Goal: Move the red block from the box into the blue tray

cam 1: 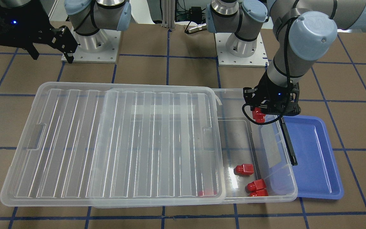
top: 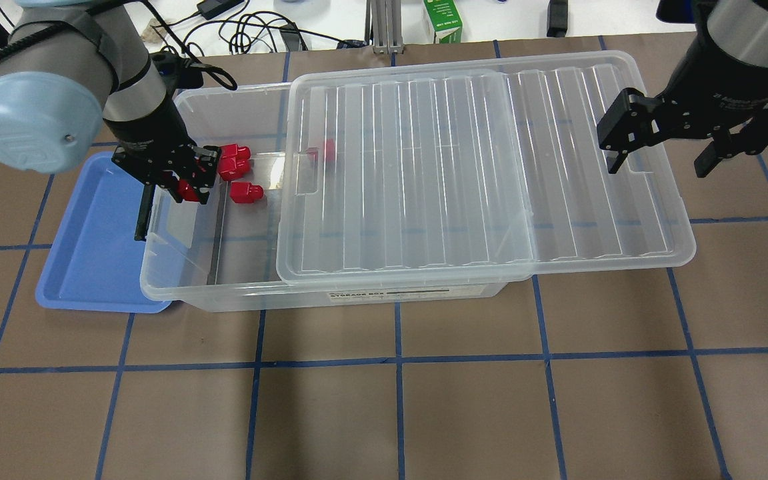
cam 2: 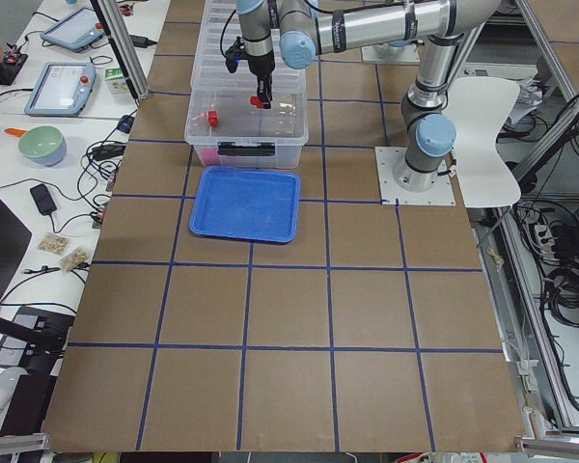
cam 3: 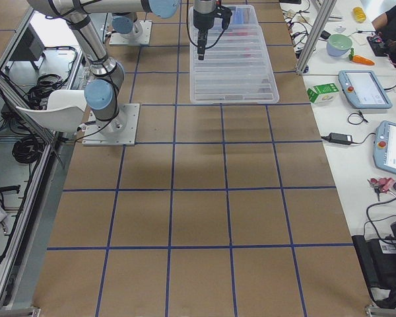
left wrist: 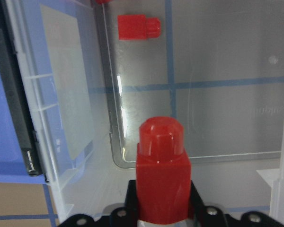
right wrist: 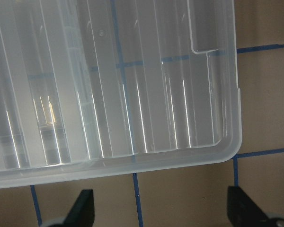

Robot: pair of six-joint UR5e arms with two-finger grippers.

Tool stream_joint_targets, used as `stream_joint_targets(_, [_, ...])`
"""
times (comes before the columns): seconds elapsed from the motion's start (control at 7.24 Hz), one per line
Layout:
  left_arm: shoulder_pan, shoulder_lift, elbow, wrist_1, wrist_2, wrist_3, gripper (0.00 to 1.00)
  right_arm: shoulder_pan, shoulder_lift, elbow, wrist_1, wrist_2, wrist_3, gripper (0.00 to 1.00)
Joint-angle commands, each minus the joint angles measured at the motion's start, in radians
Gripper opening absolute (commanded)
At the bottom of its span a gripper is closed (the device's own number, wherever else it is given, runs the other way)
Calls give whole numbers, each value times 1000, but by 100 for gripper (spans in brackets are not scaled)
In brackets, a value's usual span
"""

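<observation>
My left gripper [cam 1: 261, 111] is shut on a red block [cam 1: 258, 117], held peg-forward above the open end of the clear box [cam 1: 265, 197], just inside its black latch [cam 1: 288, 140]. The wrist view shows the block [left wrist: 162, 175] between the jaws, over the box floor. The blue tray [cam 1: 316, 159] lies flat against the box's latch end and holds nothing. Three more red blocks [cam 1: 244, 169] lie in the box's open end, and one [cam 1: 206, 192] shows under the lid. My right gripper [top: 659, 160] is open and empty, above the lid's far end.
The ribbed clear lid [top: 477, 173] is slid sideways, covers most of the box and overhangs its far end. The box wall and latch stand between the held block and the tray [top: 91, 247]. Both arm bases [cam 1: 94, 41] stand behind the box.
</observation>
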Motion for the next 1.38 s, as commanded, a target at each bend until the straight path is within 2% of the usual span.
stream_joint_targets(0.0, [142,7,-4,-2,1,192,0,0,-3,-6,4,6,-3,100])
stream_joint_targets(0.28, [306,-22,-9,16,-6,439,0,9,-19,5,9,9,-4,100])
stream_joint_targets(0.69, [437,-110,-64,195,-12,677,0,37,-17,5,1,14,-3,100])
stream_joint_targets(0.97, [484,-224,-162,430,-44,707,0,37,-14,8,0,1,-3,100])
stream_joint_targets(1.1, [485,-266,-185,490,-52,699,0,35,-9,8,-2,1,-4,100])
stream_joint_targets(1.24, [485,-301,-184,493,-52,698,0,31,-8,8,-5,1,-7,100])
